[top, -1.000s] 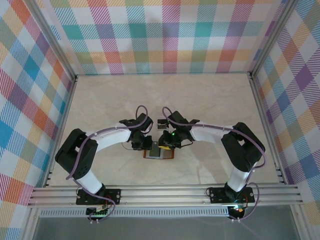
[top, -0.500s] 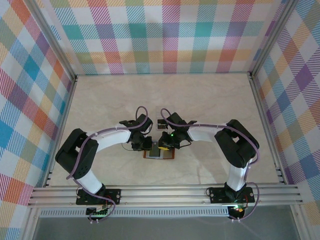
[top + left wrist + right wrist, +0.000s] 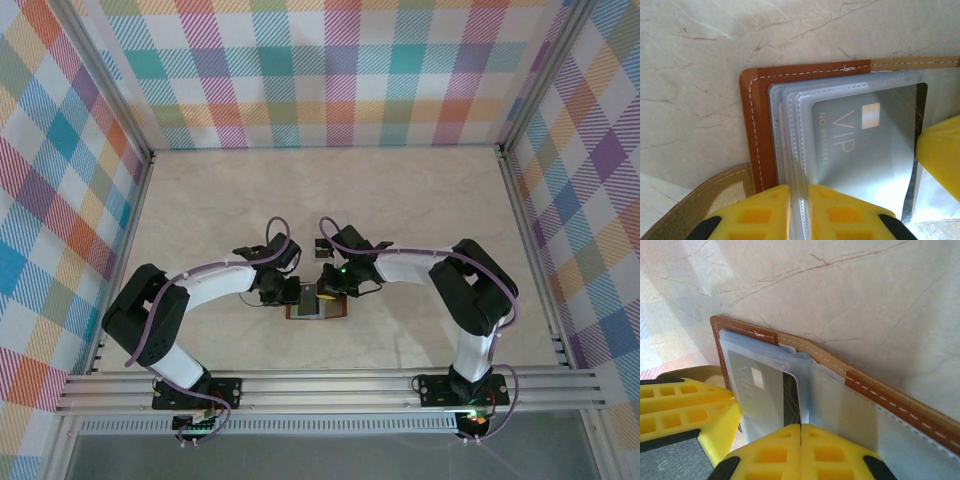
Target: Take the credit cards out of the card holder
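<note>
The brown leather card holder (image 3: 318, 308) lies open on the table between both arms. In the left wrist view its clear sleeves (image 3: 790, 130) fan out, and my left gripper (image 3: 799, 192) is shut on their lower edge. A silver-grey card marked VIP (image 3: 860, 135) sits in the top sleeve. In the right wrist view that credit card's dark edge (image 3: 791, 400) pokes out of the sleeve, with my right gripper (image 3: 801, 427) shut on it. In the top view the left gripper (image 3: 290, 292) and right gripper (image 3: 328, 290) meet over the holder.
The marble table top (image 3: 330, 190) stretches open behind the arms. Checked walls (image 3: 330, 70) close it in on three sides, and an aluminium rail (image 3: 320, 385) runs along the near edge.
The right arm's elbow folded inward and the left arm's elbow dropped towards the lower left. Both grippers stay at the holder.
</note>
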You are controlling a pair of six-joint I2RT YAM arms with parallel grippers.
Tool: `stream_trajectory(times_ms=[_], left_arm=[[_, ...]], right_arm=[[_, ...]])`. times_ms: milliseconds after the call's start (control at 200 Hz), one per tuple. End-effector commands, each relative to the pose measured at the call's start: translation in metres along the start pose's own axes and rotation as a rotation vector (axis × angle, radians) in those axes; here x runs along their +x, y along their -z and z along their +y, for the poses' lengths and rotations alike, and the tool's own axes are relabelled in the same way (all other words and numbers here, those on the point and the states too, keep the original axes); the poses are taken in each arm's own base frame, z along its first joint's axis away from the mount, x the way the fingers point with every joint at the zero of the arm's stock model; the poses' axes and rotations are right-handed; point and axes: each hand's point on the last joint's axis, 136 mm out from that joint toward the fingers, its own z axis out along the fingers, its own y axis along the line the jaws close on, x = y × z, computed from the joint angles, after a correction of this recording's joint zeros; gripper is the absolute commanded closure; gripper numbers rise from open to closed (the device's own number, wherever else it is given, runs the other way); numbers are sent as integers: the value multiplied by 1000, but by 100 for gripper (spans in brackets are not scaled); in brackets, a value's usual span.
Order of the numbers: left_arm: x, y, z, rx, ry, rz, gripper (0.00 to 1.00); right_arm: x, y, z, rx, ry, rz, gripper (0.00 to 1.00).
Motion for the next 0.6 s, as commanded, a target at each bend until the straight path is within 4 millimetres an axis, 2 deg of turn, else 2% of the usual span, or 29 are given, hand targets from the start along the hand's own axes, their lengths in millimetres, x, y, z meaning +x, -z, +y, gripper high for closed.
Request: stream_trajectory(times_ms=[0,80,230,595], left_arm=[[12,-1,11,-39,16,27,83],[11,-1,10,-37,15,27,83],[10,-1,8,-38,9,30,82],[9,2,8,-40,7,27,82]], right_arm=[[2,1,-3,27,12,4,99],[4,3,-4,29,11,1,99],[5,4,5,-19,29,7,86],[6,-9,7,-52,23,47,83]])
